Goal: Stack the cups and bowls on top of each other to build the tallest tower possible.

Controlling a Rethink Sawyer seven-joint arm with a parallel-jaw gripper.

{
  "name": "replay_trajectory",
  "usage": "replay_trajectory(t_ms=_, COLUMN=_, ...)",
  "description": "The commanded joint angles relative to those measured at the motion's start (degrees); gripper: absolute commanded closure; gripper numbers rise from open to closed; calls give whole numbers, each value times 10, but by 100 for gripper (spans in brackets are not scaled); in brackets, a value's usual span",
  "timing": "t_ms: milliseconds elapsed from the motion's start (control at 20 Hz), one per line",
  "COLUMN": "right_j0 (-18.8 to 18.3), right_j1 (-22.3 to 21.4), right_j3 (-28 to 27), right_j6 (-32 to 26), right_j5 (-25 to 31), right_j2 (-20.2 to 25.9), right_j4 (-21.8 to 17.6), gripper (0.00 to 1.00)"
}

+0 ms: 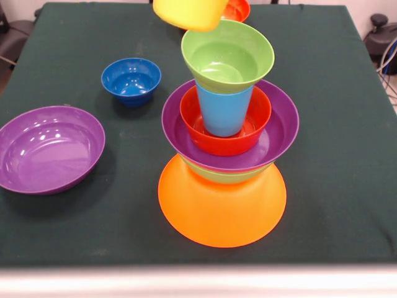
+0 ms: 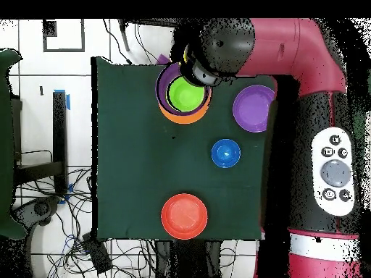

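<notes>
Dark green table (image 1: 347,205): tower (image 1: 226,155) on upturned orange plastic bowl (image 1: 221,208) near front edge, green bowl (image 1: 227,56) topmost. Loose purple bowl (image 1: 48,149) at side edge, small blue bowl (image 1: 131,79) mid-table. Yellow plastic cup (image 1: 189,12) above tower; grip unclear.

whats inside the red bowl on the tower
The light blue cup stands upright inside the red bowl, and a green bowl sits on the cup's mouth. The cup's inside is covered by that green bowl, so nothing there can be seen.

green bowl (image 1: 227,56) tops the tower (image 1: 223,155); yellow cup (image 1: 189,12) above.
</notes>
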Motion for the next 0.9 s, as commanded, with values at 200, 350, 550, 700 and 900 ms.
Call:
replay_trajectory(t_ms=200, right_j0=26, right_j1=25, right_j3=96, right_j6=76, right_j5=-65, right_j2=-48, right_j4=2, gripper=100)
replay_trajectory(t_ms=350, right_j0=32, right_j1=22, right_j3=113, right_j6=81, right_j5=-88, right_j2=-59, right_j4=2, gripper=100)
replay_trajectory(t_ms=550, right_j0=41, right_j1=19, right_j3=124, right_j6=84, right_j5=-101, right_j2=-74, right_j4=8, gripper=100)
replay_trajectory(t_ms=700, right_j0=47, right_j1=16, right_j3=132, right_j6=84, right_j5=-107, right_j2=-83, right_j4=14, gripper=100)
replay_trajectory(t_ms=900, right_j0=52, right_j1=16, right_j3=138, right_j6=81, right_j5=-107, right_j2=-90, right_j4=24, gripper=100)
